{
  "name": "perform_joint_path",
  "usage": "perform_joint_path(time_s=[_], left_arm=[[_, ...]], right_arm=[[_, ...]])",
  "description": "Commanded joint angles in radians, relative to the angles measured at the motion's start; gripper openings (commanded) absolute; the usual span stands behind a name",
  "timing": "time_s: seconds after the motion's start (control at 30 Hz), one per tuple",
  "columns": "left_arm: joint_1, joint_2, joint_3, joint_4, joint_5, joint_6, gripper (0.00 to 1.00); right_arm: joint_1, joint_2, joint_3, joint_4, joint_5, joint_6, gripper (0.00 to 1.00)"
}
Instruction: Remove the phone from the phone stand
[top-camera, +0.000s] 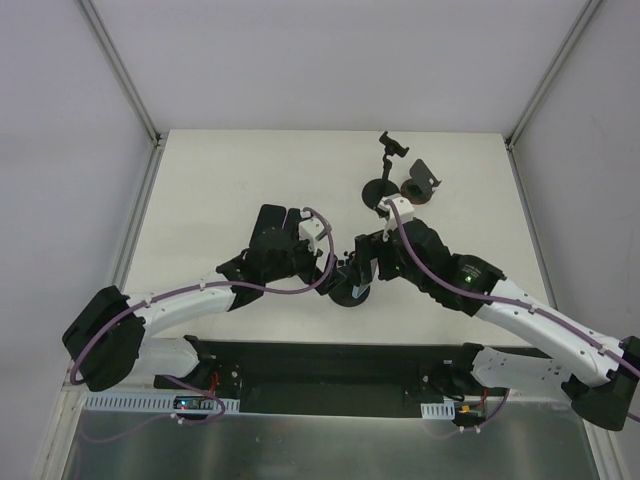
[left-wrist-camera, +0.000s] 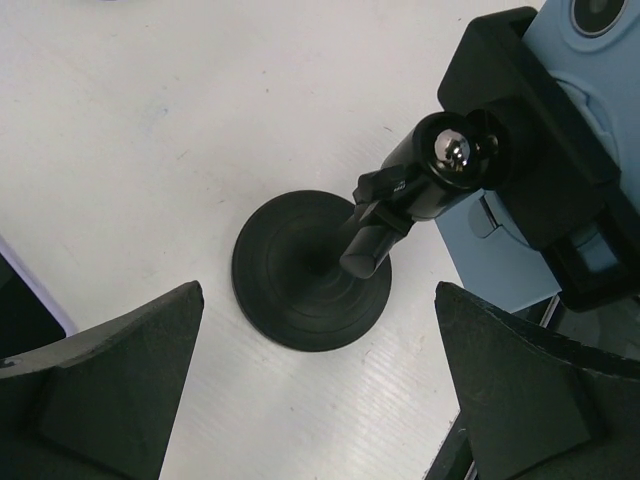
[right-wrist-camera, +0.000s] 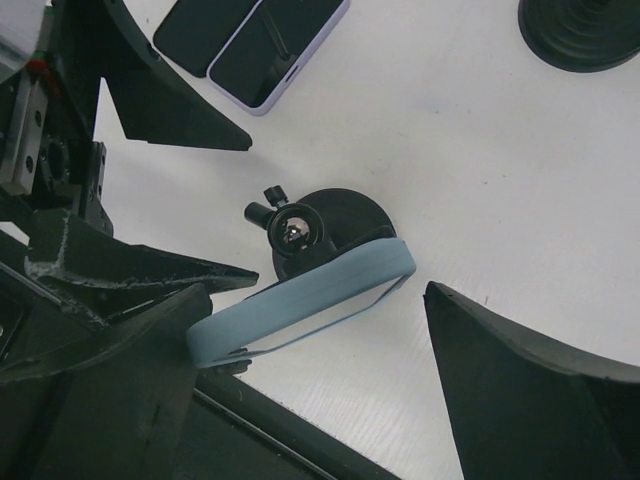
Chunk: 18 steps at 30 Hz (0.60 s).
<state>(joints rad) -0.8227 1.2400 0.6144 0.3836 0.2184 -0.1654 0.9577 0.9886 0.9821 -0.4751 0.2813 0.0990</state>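
The phone stand (left-wrist-camera: 312, 270) is black, with a round base and a ball joint (left-wrist-camera: 455, 150). Its clamp holds the light-blue phone (left-wrist-camera: 590, 70). In the right wrist view the phone (right-wrist-camera: 300, 295) shows edge-on above the stand (right-wrist-camera: 340, 212). My right gripper (right-wrist-camera: 320, 320) is open around the phone: its left finger (right-wrist-camera: 110, 370) is at the phone's end and its right finger (right-wrist-camera: 530, 380) is apart from it. My left gripper (left-wrist-camera: 318, 330) is open just short of the stand's base and holds nothing. Both arms meet at the stand (top-camera: 350, 290) in the top view.
Two dark-screened phones (right-wrist-camera: 250, 40) lie flat on the white table beyond the left gripper. A second black stand (top-camera: 385, 165) and a small dark holder (top-camera: 420, 185) are at the back. A black strip (right-wrist-camera: 300, 450) runs along the near table edge.
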Motion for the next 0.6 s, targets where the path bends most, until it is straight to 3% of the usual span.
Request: perform_joint_path(time_s=[0.0,0.17,0.3,0.57], left_arm=[[0.008,0.029,0.050,0.081,0.059,0.020,0.99],[0.008,0.061,0.058,0.104,0.085,0.021,0.99],[0.007,0.094,0.062,0.126,0.104,0.020,0.99],[0.008,0.133,0.070,0.182,0.124,0.009,0.95]], right_arm=[[0.012,0.019,0.024,0.046,0.067,0.010,0.86],[0.012,0.007,0.015,0.061,0.049,-0.035,0.71],[0.012,-0.013,0.003,0.078,0.026,-0.071,0.51],[0.010,-0.041,-0.019,0.096,-0.008,-0.122,0.28]])
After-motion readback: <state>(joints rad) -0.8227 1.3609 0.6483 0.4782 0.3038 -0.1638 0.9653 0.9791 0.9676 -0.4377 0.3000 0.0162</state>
